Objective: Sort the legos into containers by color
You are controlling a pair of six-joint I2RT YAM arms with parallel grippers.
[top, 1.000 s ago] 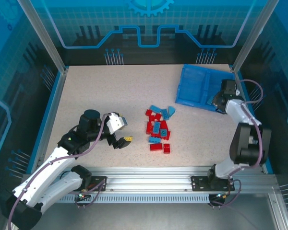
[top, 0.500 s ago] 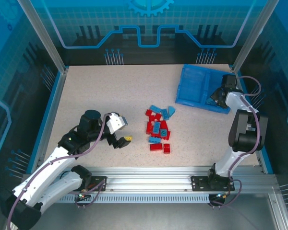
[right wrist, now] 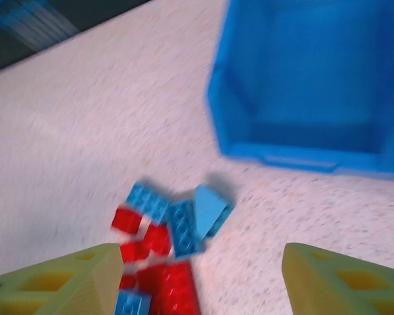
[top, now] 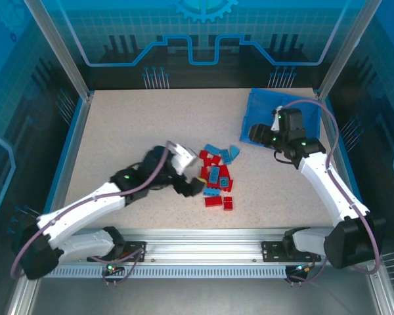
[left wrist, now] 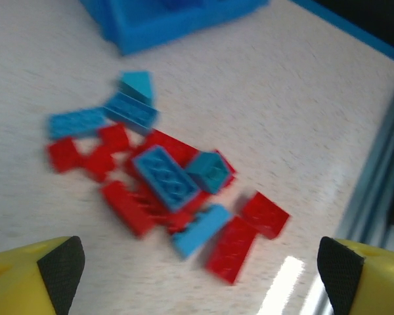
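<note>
While both open, left end effector [top: 192, 186] beside legos [top: 215, 177], right end effector [top: 257, 136] beside tray [top: 257, 105].

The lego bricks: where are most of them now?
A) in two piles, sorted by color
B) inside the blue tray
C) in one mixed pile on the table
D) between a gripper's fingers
C: the red and blue legos lie jumbled together on the table, outside the tray.
</note>
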